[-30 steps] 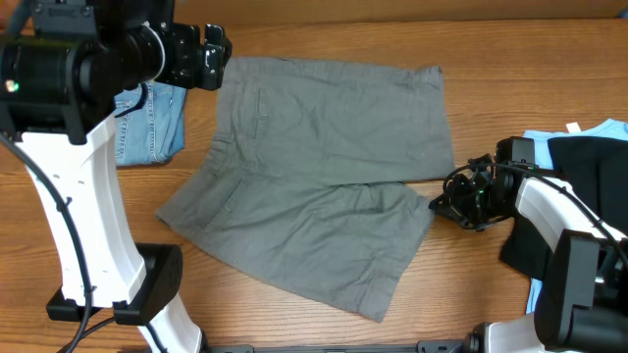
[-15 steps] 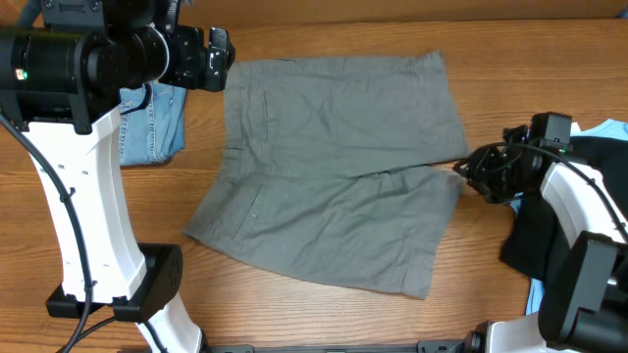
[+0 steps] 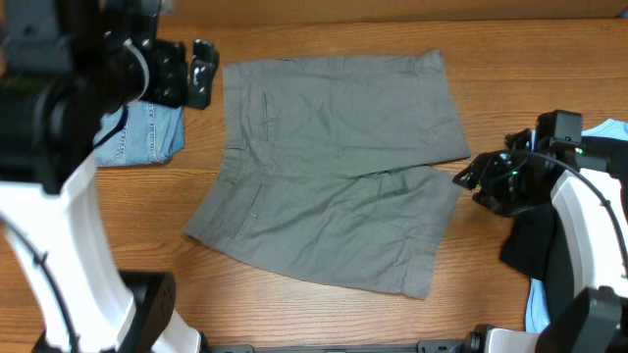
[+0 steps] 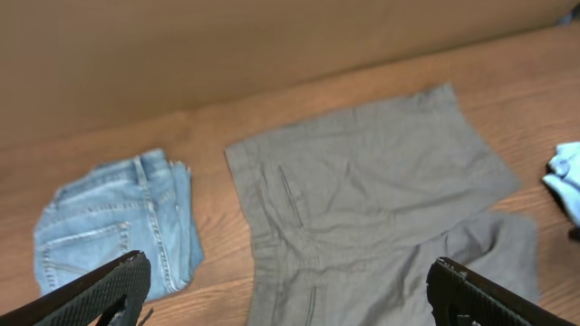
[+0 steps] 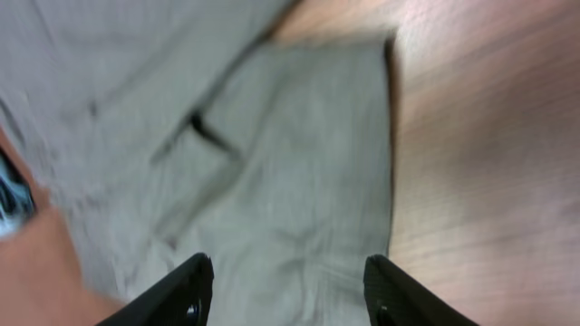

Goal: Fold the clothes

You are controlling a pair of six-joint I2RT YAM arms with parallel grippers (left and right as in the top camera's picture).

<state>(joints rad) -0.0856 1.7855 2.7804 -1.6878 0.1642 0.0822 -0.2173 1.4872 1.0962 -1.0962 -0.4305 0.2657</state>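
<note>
shorts point(image 3: 334, 167): we see them spread flat in the middle of the tabletop point(image 3: 118, 235), waistband to the left and both legs pointing right. The far leg lies straight, the near leg slants toward the near right, and the two meet along the middle.
left pincer point(image 3: 203, 71): spread wide and empty. We see it raised at the far left, just left of the waistband's far corner, and its wrist view looks down on both denim and shorts.
right pincer point(image 5: 285, 272): spread, with nothing between its fingers point(image 5: 181, 290). It sits just right of the shorts, by the far right corner of the near leg. Neither tip touches the cloth.
denim point(image 3: 147, 132): folded at the far left, beside the shorts, with a strip of bare wood between them.
black garment point(image 3: 530, 240): bunched at the right edge, partly under the right arm.
light-blue garment point(image 3: 610, 127): we see it peeking out past the black garment at the far right.
</note>
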